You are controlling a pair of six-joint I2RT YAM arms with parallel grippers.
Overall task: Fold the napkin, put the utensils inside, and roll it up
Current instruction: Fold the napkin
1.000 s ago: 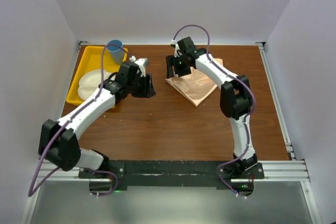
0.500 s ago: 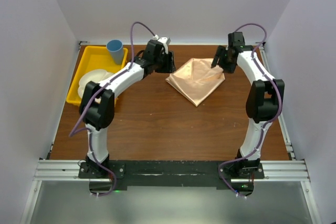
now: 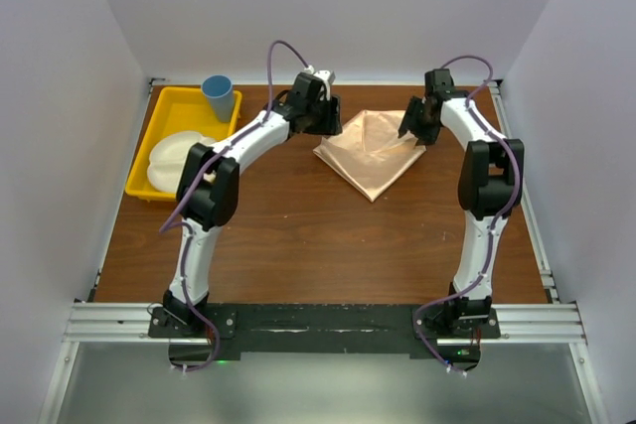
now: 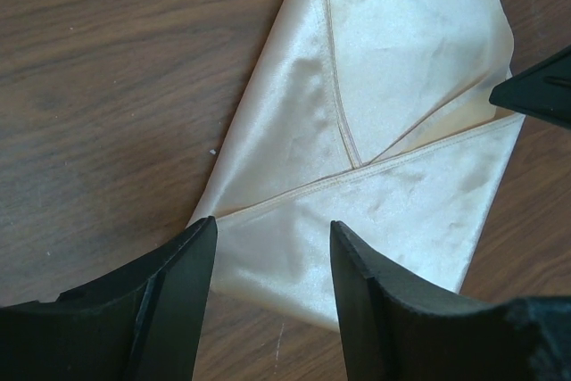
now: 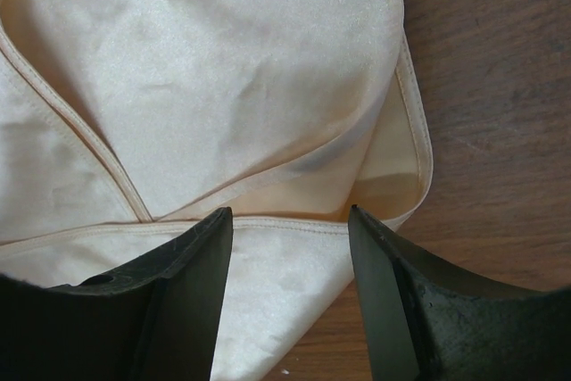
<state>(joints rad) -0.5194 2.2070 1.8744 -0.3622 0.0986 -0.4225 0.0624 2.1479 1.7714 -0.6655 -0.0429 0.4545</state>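
We saw the napkin [image 3: 370,151] lying folded on the far middle of the wooden worktop [image 3: 298,235], its layers overlapping and its lowest corner pointing toward the near edge. It lay between the two arms, each reaching in from its own side.

The left hand [image 3: 323,118] hung at the napkin's left far corner. From its own wrist camera its two fingers [image 4: 169,310] stood apart with nothing gripped between them. One finger was over bare wood just beside the cloth's corner, and the other was over the cloth itself. We could not tell whether the fingertips touched the fabric.

The right hand [image 3: 412,124] hung at the napkin's right far corner. Its fingers [image 5: 393,310] were likewise spread and held nothing. Under the gap between them ran a hemmed edge, and the top layer was lifted slightly near the corner, leaving a shadowed pocket.

Well apart from the napkin, at the far left of the worktop, sat a yellow tray [image 3: 169,106] with a white plate [image 3: 174,156] in it. A blue cup [image 3: 218,94] stood at the tray's far corner.
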